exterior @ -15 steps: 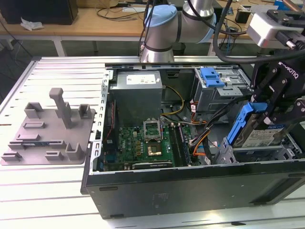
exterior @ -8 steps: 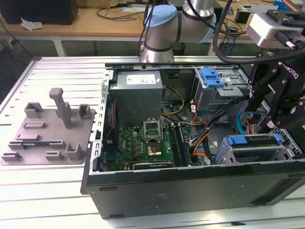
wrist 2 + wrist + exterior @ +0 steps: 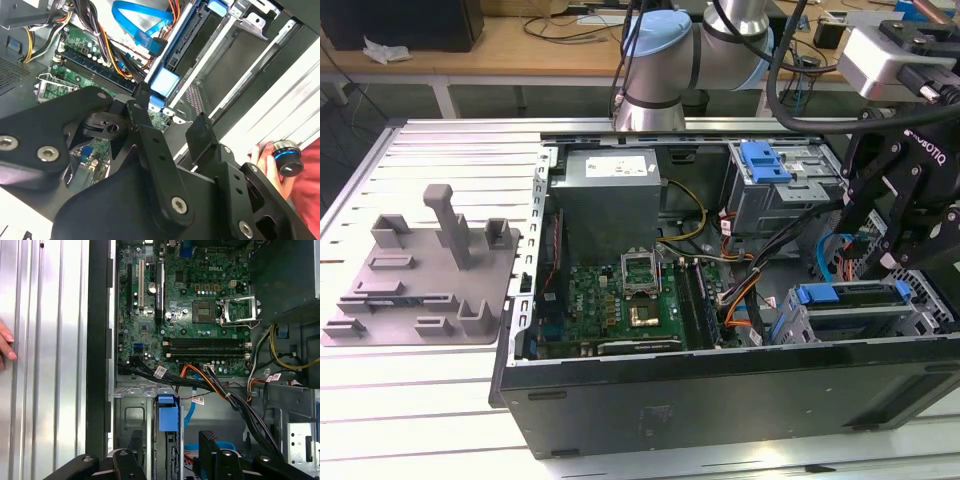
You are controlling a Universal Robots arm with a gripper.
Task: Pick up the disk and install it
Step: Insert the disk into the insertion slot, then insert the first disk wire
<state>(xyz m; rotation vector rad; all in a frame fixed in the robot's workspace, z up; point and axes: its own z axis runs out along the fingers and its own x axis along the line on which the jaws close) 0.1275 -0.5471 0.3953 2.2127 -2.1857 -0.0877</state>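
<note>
Over the drive cage (image 3: 131,414) | end effector (image 3: 171,437) half open, empty | disk (image 3: 167,416) seated in cage, untouched

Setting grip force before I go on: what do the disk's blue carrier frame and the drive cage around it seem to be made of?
On the disk, the carrier frame looks like moulded plastic: even, matte blue, softly rounded corners. The drive cage looks like bare sheet metal, probably steel: dull silver-grey, stamped cutouts, folded edges.
</note>
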